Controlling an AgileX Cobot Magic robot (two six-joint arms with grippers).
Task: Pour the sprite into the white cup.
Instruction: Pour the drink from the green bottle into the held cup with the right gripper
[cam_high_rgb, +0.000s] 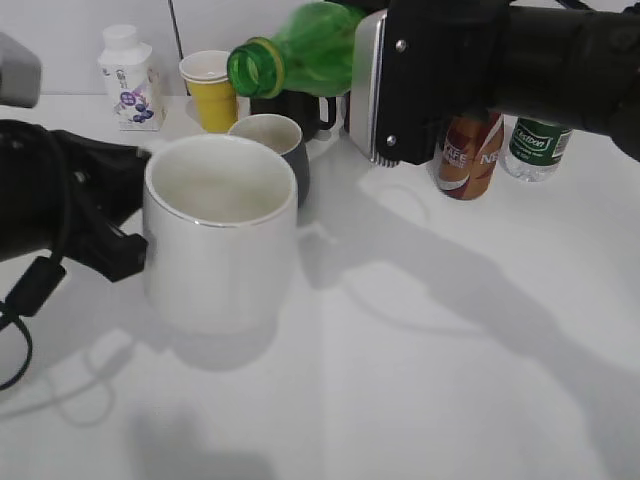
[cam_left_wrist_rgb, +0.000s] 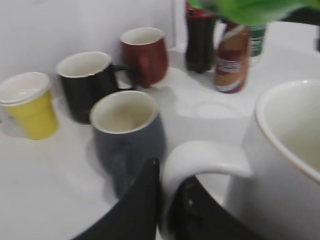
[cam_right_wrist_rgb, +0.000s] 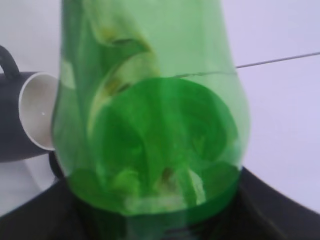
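The white cup (cam_high_rgb: 220, 235) is held up above the table at front left, and I see no liquid in it. My left gripper (cam_left_wrist_rgb: 167, 200) is shut on its squared handle (cam_left_wrist_rgb: 205, 160); its body fills the right of the left wrist view (cam_left_wrist_rgb: 285, 160). My right gripper holds the sprite (cam_high_rgb: 300, 50), a green bottle tipped almost level, uncapped mouth (cam_high_rgb: 250, 68) pointing left, above and behind the cup's rim. The bottle fills the right wrist view (cam_right_wrist_rgb: 150, 115), and the jaws show at the bottom of it. No stream shows.
Behind the cup stand a dark grey mug (cam_high_rgb: 275, 140), a yellow paper cup (cam_high_rgb: 212, 92), a black mug (cam_left_wrist_rgb: 82, 87), a dark red mug (cam_left_wrist_rgb: 145, 55), a white milk bottle (cam_high_rgb: 128, 80), a brown coffee bottle (cam_high_rgb: 468, 155) and a water bottle (cam_high_rgb: 538, 148).
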